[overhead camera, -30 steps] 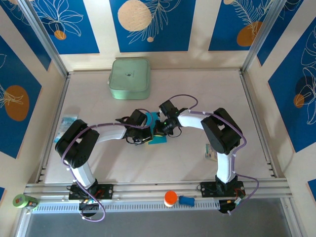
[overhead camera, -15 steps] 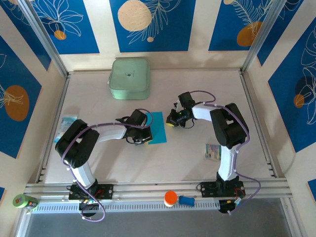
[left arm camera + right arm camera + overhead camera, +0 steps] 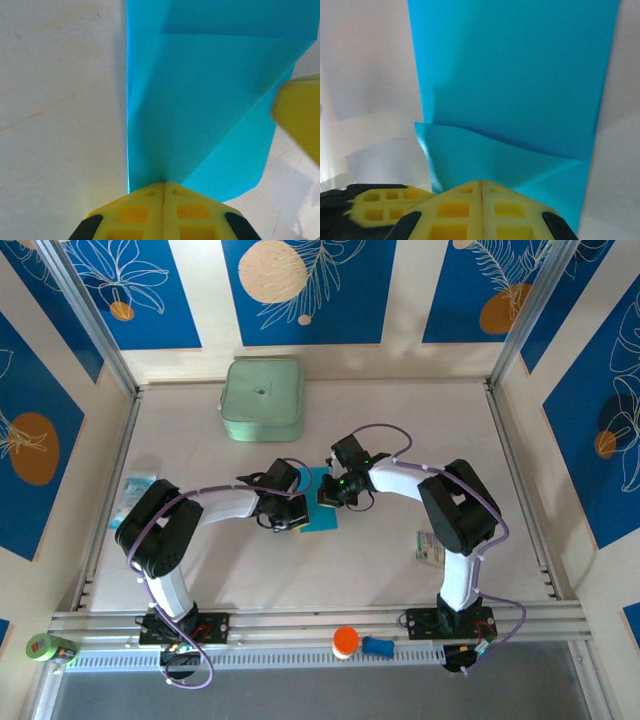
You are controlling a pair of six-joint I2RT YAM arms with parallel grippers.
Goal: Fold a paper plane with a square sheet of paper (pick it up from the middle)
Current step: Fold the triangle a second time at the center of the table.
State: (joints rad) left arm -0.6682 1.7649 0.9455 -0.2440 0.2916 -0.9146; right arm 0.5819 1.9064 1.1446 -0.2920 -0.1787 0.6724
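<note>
The square sheet of paper [image 3: 322, 519] is cyan-blue and lies mid-table, folded into a narrow upright strip. In the left wrist view the sheet [image 3: 200, 100] shows a diagonal folded layer, and my left gripper [image 3: 163, 184] is shut with its tip pressed on the paper's near edge. My right gripper [image 3: 481, 182] is also shut, its tip down on the sheet [image 3: 520, 75] by a slightly raised corner flap [image 3: 485, 155]. From above, the left gripper [image 3: 297, 508] and right gripper [image 3: 326, 494] meet over the sheet from either side. The paper plane is only partly folded.
A pale green box [image 3: 262, 398] sits at the back left. Small printed packets lie at the left edge [image 3: 138, 487] and by the right arm [image 3: 431, 545]. An orange cap [image 3: 345, 642] and a green roll [image 3: 48, 647] rest on the front rail.
The right gripper swung off the paper to the right, then came back onto it. The left gripper stayed pressed on the sheet.
</note>
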